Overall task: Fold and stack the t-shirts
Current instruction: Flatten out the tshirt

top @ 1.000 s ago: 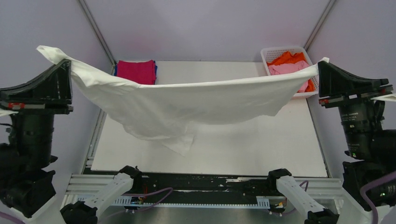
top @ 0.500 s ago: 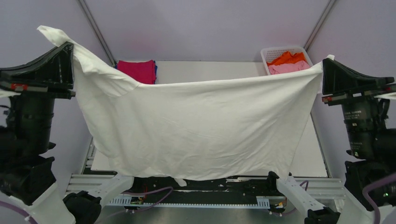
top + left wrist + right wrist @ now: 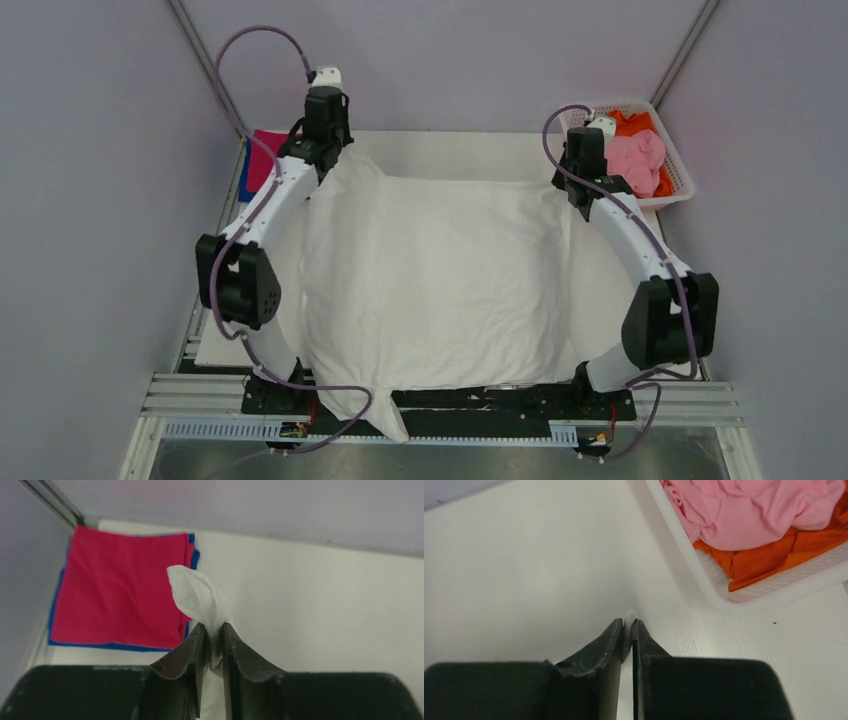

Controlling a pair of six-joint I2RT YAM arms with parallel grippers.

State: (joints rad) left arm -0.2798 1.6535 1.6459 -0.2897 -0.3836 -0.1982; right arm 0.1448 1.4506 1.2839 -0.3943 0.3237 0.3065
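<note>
From above, a large white cloth t-shirt (image 3: 430, 280) lies spread nearly flat over the middle of the white table (image 3: 460, 155). One crumpled end of it spills over the table edge at 6 o'clock, onto the metal rail (image 3: 680, 408) between the arm bases. Both arms reach over the table to the shirt's far corners. The left gripper (image 3: 214, 629) is at about 11 o'clock, its black fingers (image 3: 187, 652) pressed together on a puckered tuft of the white t-shirt that sticks up between them. The right gripper (image 3: 628, 625) is at about 1 o'clock with its jaws almost touching, and only a tiny nub of white cloth shows at their tips. Beyond the left gripper, at 10 o'clock, a folded magenta t-shirt (image 3: 120, 595) rests squarely on a folded blue t-shirt (image 3: 115, 645) whose edges peek out around it. At 2 o'clock a white plastic lattice basket (image 3: 724, 597) holds a crumpled pink t-shirt (image 3: 749, 510) lying on top of an orange t-shirt (image 3: 774, 555).
</note>
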